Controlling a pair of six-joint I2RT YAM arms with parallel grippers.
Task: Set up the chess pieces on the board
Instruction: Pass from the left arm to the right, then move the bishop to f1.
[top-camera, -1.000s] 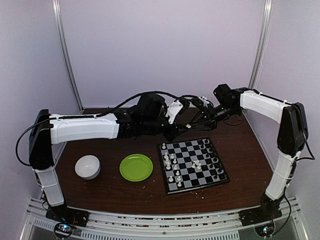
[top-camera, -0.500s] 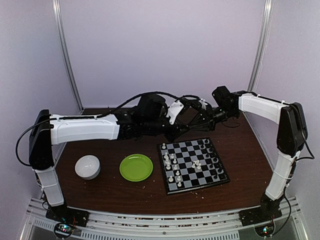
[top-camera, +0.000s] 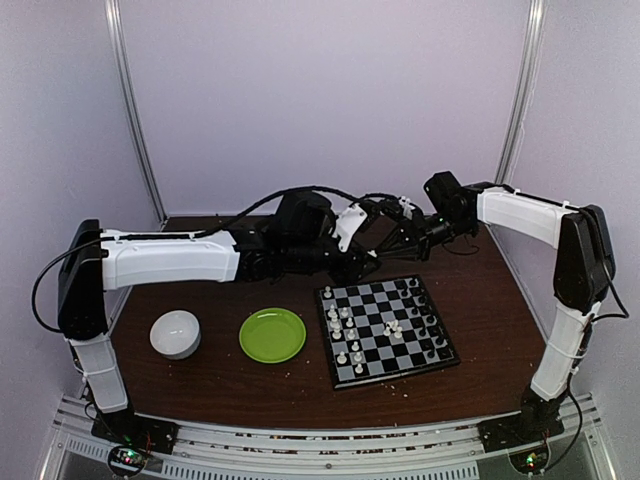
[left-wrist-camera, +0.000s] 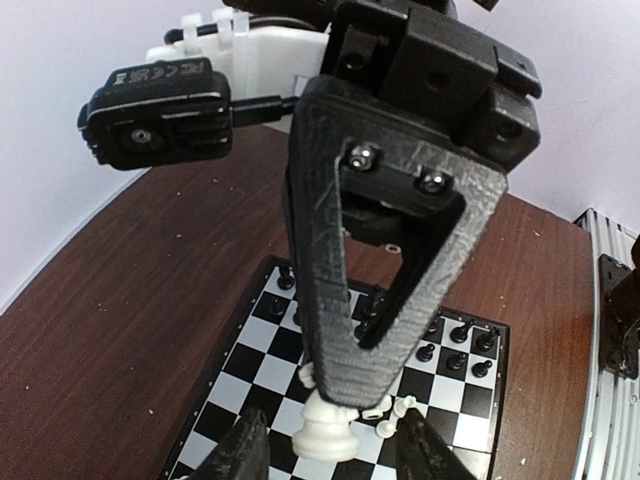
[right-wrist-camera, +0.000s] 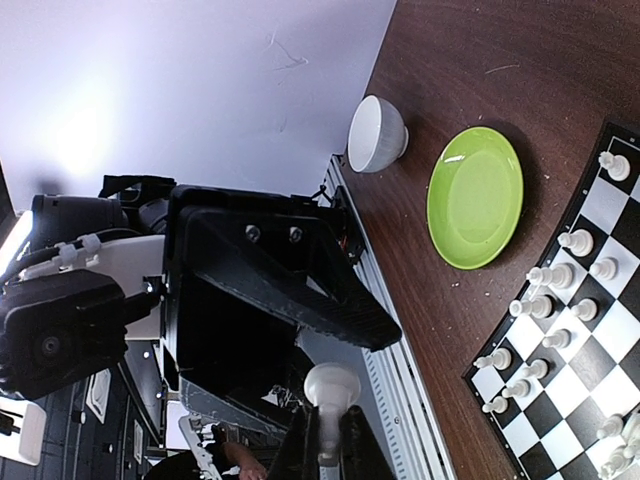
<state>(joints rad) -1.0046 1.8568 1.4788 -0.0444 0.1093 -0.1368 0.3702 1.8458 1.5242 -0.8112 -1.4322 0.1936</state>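
Observation:
The board (top-camera: 400, 372) lies right of centre, with white chess pieces (top-camera: 340, 325) on its left side, black ones (top-camera: 425, 320) on its right and a few white ones lying at its middle. Both grippers meet in the air over the board's far edge. My right gripper (right-wrist-camera: 328, 450) is shut on a white chess piece (right-wrist-camera: 331, 385). In the left wrist view the right gripper (left-wrist-camera: 345, 395) holds that piece (left-wrist-camera: 325, 430) between the spread fingers of my left gripper (left-wrist-camera: 332, 450), which is open and not touching it. In the top view the left gripper (top-camera: 362, 262) sits just below the right gripper (top-camera: 388, 238).
A round green plate (top-camera: 272, 334) lies left of the board and a white bowl (top-camera: 175, 333) stands further left. Pale crumbs dot the brown table. Cables hang over the two wrists at the back.
The right gripper has shifted a little left toward the left gripper, and the left gripper has dropped slightly. The pieces on the board have not moved.

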